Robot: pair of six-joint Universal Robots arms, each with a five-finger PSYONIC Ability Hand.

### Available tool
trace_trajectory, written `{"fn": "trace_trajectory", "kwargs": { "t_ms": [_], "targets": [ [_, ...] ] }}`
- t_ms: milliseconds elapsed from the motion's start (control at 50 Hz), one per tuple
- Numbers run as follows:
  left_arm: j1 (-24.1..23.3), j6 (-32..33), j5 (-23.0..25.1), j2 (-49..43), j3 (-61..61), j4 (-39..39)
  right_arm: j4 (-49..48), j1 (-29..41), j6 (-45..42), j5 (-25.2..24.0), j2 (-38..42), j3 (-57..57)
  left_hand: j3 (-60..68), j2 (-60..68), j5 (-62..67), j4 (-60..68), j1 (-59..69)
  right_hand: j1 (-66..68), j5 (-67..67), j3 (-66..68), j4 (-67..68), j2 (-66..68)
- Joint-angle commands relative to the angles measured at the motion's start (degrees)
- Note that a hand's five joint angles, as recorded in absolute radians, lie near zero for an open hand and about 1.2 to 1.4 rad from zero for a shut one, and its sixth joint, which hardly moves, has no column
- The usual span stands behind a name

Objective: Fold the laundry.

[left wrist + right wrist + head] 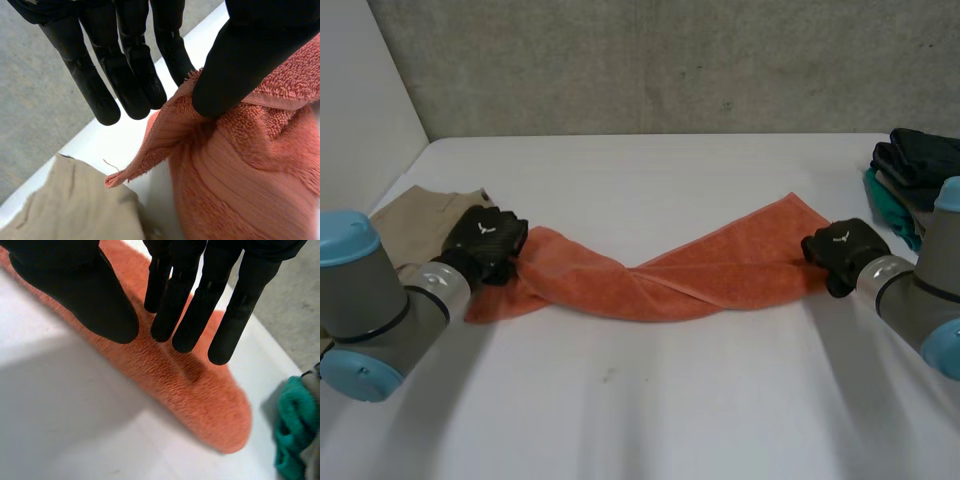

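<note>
A white tabletop (650,420) runs from the 6 o'clock edge of the head view to its far rim, where it meets a grey, speckled, concrete-like wall (670,60) stretching across 12 o'clock. At 9 to 10 o'clock a plain white side panel (360,100) rises from the tabletop's edge and joins the grey wall in a corner near 11 o'clock. Soft, even light falls on the matte surface, which carries a small faint mark toward 6 o'clock. In the left wrist view, a grey speckled surface (30,100) lies beyond the tabletop's white edge.
</note>
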Motion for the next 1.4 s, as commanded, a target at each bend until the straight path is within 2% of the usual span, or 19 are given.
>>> {"fn": "trace_trajectory", "kwargs": {
  "t_ms": [20,140,260,340,440,560,700,760,900,940,960,980,1040,1180,1300,1400],
  "targets": [
    [-0.56,-2.25,-3.05,11.13,-1.11,-2.84,3.21,-0.92,0.25,-0.85,-9.15,-1.32,11.87,11.58,14.01,11.35,14.65,45.96,11.51,12.24,11.57,13.30],
    [-1.88,-8.84,-5.08,29.05,-0.50,-7.41,6.81,-2.59,2.35,-4.18,-18.46,-8.16,11.87,11.58,14.01,11.35,14.65,45.96,11.51,12.24,11.57,13.30],
    [-2.24,-13.94,-5.87,38.74,1.52,-9.69,11.90,-2.68,7.02,-6.30,-18.49,-14.32,11.87,11.58,14.01,11.35,14.65,45.27,10.83,11.55,10.88,12.61],
    [-2.59,-14.21,-5.96,37.27,1.35,-11.54,18.83,-2.50,6.41,-6.22,-14.19,-14.77,11.87,11.58,14.01,11.35,14.65,-12.29,-46.74,-46.01,-46.68,-44.95],
    [-5.04,-13.25,-6.57,33.31,1.08,-12.86,24.92,-1.71,9.47,-6.65,-9.17,-11.18,11.87,11.58,14.01,11.35,14.65,-13.60,-48.05,-47.32,-47.99,-46.26],
    [-7.33,-11.75,-8.68,31.81,2.31,-12.60,15.47,0.48,17.03,-10.07,-6.09,-0.65,11.87,11.58,14.01,11.35,14.65,-16.30,-50.75,-50.02,-50.69,-48.96],
    [-9.53,-11.93,-10.26,32.60,5.12,-13.56,1.57,4.09,16.78,-10.00,-2.13,4.30,11.87,11.58,14.01,11.35,14.65,-16.47,-50.91,-50.19,-50.86,-49.13],
    [-10.49,-11.93,-10.53,33.74,6.27,-14.62,-2.83,5.84,16.43,-8.42,0.85,4.04,11.87,11.58,14.01,11.35,14.65,-16.13,-50.58,-49.85,-50.53,-48.79],
    [-11.20,-12.37,-11.05,35.58,6.88,-15.67,-5.22,8.22,16.16,-6.39,5.07,1.67,11.87,11.58,14.01,11.35,14.65,-9.25,-43.70,-42.97,-43.65,-41.91],
    [-11.38,-12.89,-11.58,36.29,6.97,-15.76,-6.53,9.01,16.16,-5.87,6.39,0.52,11.87,11.58,14.01,11.35,14.65,5.82,-28.62,-27.90,-28.57,-26.83],
    [-11.46,-12.98,-11.67,36.46,6.97,-15.68,-7.06,9.01,16.16,-5.69,6.66,0.17,11.87,11.58,14.01,11.35,14.65,18.06,-16.39,-15.66,-16.33,-14.60],
    [-11.55,-13.16,-11.85,36.64,6.97,-15.68,-8.19,9.01,16.34,-4.99,6.75,-0.53,11.87,11.58,14.01,11.35,14.65,45.68,11.24,11.96,11.29,13.02],
    [-11.47,-12.98,-12.11,36.73,6.71,-15.85,-9.34,8.84,16.69,-3.67,5.70,-0.89,11.87,11.58,14.01,11.35,14.65,45.96,11.51,12.24,11.57,13.30],
    [-9.80,-12.72,-11.67,37.87,5.39,-18.40,-5.84,6.64,17.04,-3.75,-6.77,-1.50,11.87,11.58,14.01,11.35,14.65,45.96,11.51,12.24,11.57,13.30],
    [-7.78,-12.37,-9.92,39.89,4.51,-22.70,6.00,1.29,14.58,-9.19,-17.23,-6.93,11.87,11.58,14.01,11.35,14.65,45.96,11.51,12.24,11.57,13.30],
    [-6.81,-12.63,-8.07,40.07,2.32,-25.95,16.91,-1.18,13.00,-12.98,-17.95,-13.18,11.87,11.58,14.01,11.35,14.65,45.96,11.51,12.24,11.57,13.30]
  ]
}}
